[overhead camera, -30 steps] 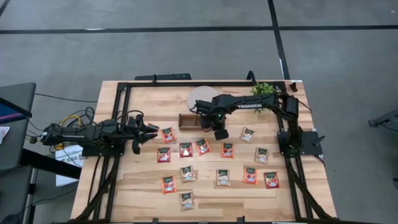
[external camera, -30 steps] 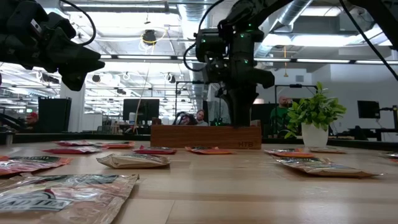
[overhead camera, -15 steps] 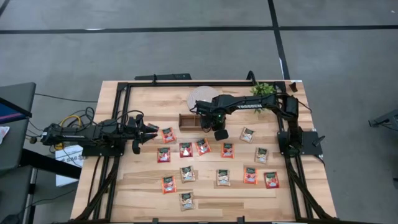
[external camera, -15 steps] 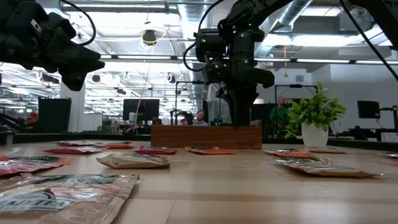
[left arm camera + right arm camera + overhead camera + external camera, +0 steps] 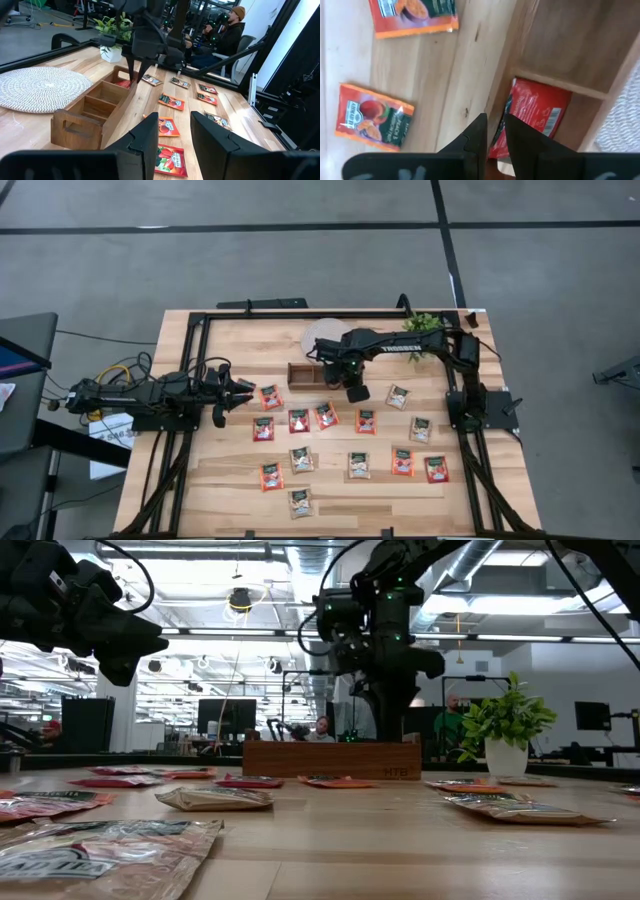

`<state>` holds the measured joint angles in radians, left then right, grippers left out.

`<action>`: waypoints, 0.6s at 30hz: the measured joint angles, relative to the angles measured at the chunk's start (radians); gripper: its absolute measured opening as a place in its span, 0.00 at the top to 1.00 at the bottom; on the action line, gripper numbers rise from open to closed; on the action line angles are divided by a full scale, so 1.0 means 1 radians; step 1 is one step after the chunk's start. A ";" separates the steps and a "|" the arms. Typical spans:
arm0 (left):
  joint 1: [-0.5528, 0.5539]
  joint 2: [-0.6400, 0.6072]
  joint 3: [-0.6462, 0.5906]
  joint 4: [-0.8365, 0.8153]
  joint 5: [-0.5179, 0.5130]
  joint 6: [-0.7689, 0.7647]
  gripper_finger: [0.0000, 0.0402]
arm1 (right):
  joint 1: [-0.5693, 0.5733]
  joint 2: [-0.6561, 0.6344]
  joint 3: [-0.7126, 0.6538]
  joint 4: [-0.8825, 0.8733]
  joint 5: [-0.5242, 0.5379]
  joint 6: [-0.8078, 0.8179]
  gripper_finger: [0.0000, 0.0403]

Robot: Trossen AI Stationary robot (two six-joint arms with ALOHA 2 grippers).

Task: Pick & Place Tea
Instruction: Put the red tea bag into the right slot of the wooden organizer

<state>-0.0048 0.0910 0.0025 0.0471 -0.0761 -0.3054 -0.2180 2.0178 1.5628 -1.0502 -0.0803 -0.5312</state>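
The right tool [image 5: 492, 142], fingers nearly closed, is at the side wall of the wooden tray [image 5: 305, 374], a red tea sachet lying in the end compartment, so the sorting looks barely begun. Some fourteen sachets [image 5: 360, 465] lie scattered on the pale wood counter [image 5: 230, 470] (beside a round woven mat [image 5: 37, 87]). The left tool [image 5: 172, 145] hovers open at the counter's left edge; behind, a workshop with a seated person [image 5: 225, 35].

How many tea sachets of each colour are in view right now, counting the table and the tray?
Red-orange sachets on the table: 9
Pale tan sachets on the table: 5
Red-orange sachet in the tray: 1
Total: 15
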 joint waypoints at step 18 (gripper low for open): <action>0.000 0.000 0.000 0.000 0.000 0.000 0.74 | -0.007 0.002 -0.034 0.040 0.001 0.007 0.91</action>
<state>-0.0051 0.0910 0.0025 0.0471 -0.0761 -0.3054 -0.2253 2.0193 1.5284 -1.0103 -0.0796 -0.5239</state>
